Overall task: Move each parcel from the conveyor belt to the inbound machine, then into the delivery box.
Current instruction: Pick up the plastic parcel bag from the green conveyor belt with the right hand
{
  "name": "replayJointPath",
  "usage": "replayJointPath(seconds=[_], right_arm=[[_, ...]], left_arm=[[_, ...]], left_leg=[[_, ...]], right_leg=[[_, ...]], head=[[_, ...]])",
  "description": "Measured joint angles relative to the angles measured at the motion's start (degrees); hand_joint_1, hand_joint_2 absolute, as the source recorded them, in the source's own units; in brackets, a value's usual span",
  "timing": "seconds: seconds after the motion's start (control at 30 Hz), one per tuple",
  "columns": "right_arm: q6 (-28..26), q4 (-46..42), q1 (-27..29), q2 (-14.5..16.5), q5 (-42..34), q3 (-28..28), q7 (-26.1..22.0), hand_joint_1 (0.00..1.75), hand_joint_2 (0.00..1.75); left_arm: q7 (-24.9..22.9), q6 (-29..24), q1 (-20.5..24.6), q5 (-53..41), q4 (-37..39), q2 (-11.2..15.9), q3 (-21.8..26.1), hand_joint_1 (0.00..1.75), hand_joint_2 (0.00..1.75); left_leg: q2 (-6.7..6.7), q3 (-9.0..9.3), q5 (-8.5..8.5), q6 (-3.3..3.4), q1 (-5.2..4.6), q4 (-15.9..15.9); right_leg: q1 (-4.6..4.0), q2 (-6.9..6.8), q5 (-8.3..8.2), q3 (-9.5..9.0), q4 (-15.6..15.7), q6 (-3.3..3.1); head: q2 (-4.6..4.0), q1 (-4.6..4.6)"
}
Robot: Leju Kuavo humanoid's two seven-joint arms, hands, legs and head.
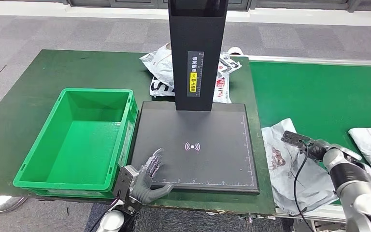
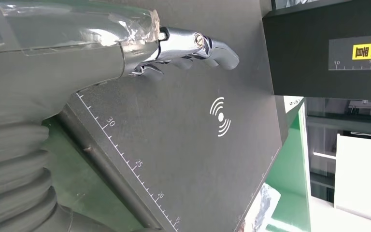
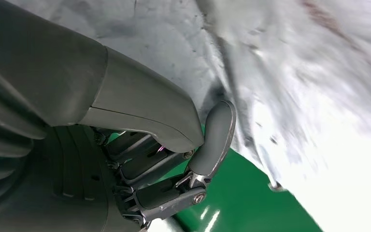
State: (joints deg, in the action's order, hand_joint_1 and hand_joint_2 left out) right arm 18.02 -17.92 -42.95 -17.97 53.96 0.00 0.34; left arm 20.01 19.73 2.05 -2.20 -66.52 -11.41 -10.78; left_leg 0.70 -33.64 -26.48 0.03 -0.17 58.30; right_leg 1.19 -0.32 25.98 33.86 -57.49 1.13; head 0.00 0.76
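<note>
Reaching over the crumpled grey plastic parcel (image 1: 290, 166) on the green conveyor belt (image 1: 319, 92), your right hand (image 1: 314, 147) has gripped it; those fingers are closed. Your left hand (image 1: 147, 176) rests spread and empty on the black scanner plate (image 1: 198, 145). Next, keep hold of the bag, lift it onto that plate, then into the green plastic crate (image 1: 77, 140).

Three cameras: one high overview, two close at the wrists.
The head view is looking forward and down over the table (image 1: 19, 104); the left wrist view is skimming the machine (image 2: 183, 159), shared with the head view (image 1: 207, 154); the right wrist view is pressing close to a parcel (image 3: 290, 72).
</note>
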Motion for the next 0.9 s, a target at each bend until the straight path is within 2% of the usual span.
replayJointPath(seconds=[0.23,0.6,0.9], right_arm=[[0.3,-1.5,0.0,0.6,-9.3,-5.4,-2.8,1.75,1.75],[-0.1,-2.7,-0.1,1.1,-15.5,-9.6,-4.7,1.75,1.75],[-0.3,-8.6,-1.3,4.5,-31.3,-11.5,-9.6,1.75,1.75]], left_arm=[[-0.2,-1.1,-0.5,-0.1,-0.8,0.0,0.0,0.00,1.75],[-0.3,-2.1,-0.8,-0.1,-1.0,0.0,0.0,0.00,1.75],[0.3,-4.3,-1.4,0.7,-1.2,0.0,0.0,0.00,1.75]], left_leg=[[0.01,0.00,0.00,0.00,0.00,0.0],[0.00,0.00,0.00,0.00,0.00,0.0],[-0.02,0.00,0.03,-0.03,0.01,0.0]], right_leg=[[0.00,0.00,0.00,0.00,0.0,0.00],[0.00,0.00,0.00,0.00,0.0,0.00],[-0.01,0.03,0.00,0.00,0.0,0.00]], head=[[0.00,-0.01],[0.00,0.00],[0.00,-0.01]])
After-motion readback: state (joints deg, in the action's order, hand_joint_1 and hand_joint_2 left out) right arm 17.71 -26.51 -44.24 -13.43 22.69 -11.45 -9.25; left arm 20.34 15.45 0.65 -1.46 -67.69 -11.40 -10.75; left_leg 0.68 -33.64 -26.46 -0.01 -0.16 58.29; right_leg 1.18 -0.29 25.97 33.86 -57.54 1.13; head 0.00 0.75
